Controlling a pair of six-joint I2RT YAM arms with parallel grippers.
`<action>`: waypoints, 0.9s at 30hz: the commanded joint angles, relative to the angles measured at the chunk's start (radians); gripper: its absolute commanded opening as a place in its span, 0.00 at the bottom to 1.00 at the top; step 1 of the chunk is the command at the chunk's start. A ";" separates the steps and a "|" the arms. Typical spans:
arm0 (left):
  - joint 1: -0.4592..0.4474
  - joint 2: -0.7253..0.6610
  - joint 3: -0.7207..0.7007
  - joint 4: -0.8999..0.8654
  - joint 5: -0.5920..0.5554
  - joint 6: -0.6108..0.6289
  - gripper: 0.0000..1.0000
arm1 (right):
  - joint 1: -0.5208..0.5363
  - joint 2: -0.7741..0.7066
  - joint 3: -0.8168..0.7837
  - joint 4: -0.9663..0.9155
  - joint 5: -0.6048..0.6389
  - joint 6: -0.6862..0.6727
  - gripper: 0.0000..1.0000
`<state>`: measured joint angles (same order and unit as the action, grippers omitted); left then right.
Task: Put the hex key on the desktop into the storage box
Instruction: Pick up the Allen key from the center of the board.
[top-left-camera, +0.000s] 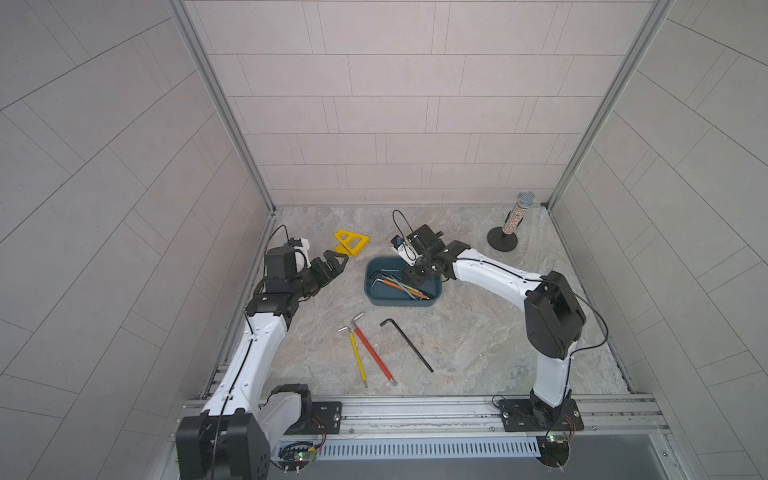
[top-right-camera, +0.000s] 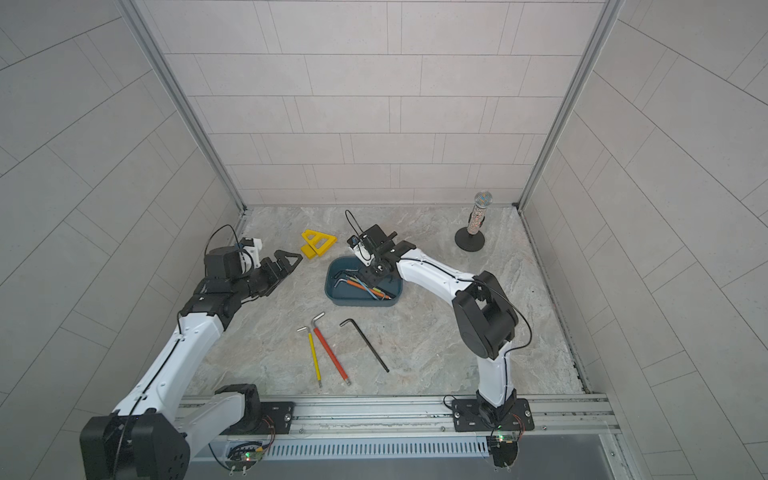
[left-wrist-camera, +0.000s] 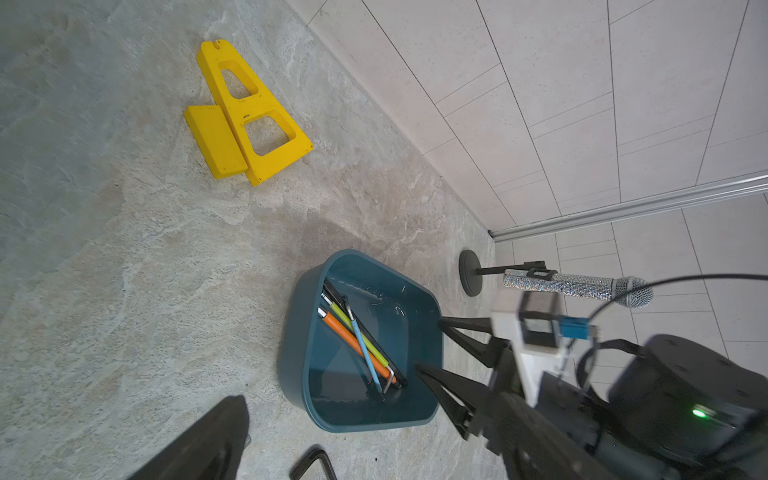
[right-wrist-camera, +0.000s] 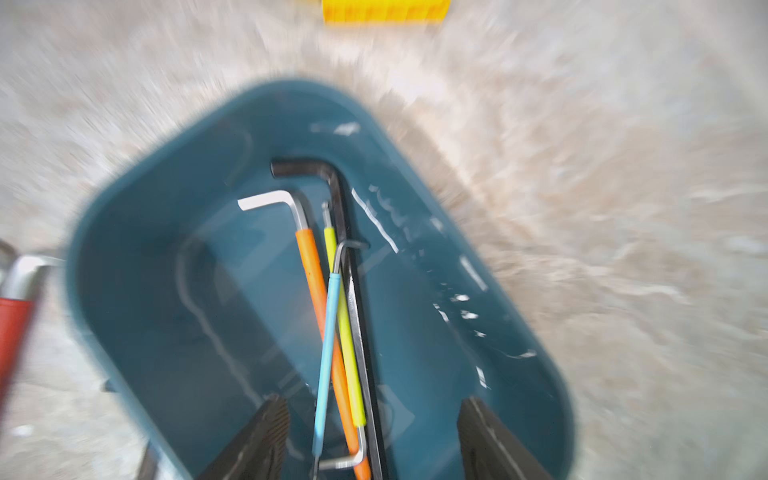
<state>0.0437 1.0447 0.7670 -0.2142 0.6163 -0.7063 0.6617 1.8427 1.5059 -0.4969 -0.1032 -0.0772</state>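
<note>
The teal storage box (top-left-camera: 399, 302) (top-right-camera: 357, 302) stands mid-desktop and holds several hex keys: orange (right-wrist-camera: 309, 266), blue, yellow-green and black. My right gripper (right-wrist-camera: 372, 401) (left-wrist-camera: 430, 343) hovers over the box's right end, open, its fingers wide apart with nothing between them; the keys lie below on the box floor. On the desktop (top-left-camera: 478, 332) in front of the box lie a yellow hex key (top-left-camera: 357, 358), a red hex key (top-left-camera: 374, 353) and a long black hex key (top-left-camera: 409, 345). My left gripper (top-left-camera: 334, 264) rests open left of the box, holding nothing.
A yellow triangular piece (top-left-camera: 351, 242) lies behind the left gripper. A glittery microphone on a round black stand (top-left-camera: 513, 220) stands at the back right corner. Tiled walls close three sides. An aluminium rail (top-left-camera: 415, 409) carrying both arm bases runs along the front.
</note>
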 joint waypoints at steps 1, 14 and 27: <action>0.005 0.001 0.000 0.010 -0.004 0.012 1.00 | -0.003 -0.108 -0.043 -0.020 0.046 0.055 0.71; 0.005 0.005 0.004 -0.005 -0.014 0.027 1.00 | 0.001 -0.358 -0.330 0.012 0.058 0.239 0.71; 0.002 -0.004 0.003 -0.011 -0.021 0.034 1.00 | 0.058 -0.380 -0.463 0.025 0.129 0.336 0.68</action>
<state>0.0437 1.0458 0.7670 -0.2192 0.6018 -0.6922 0.7021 1.4860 1.0615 -0.4736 0.0078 0.2176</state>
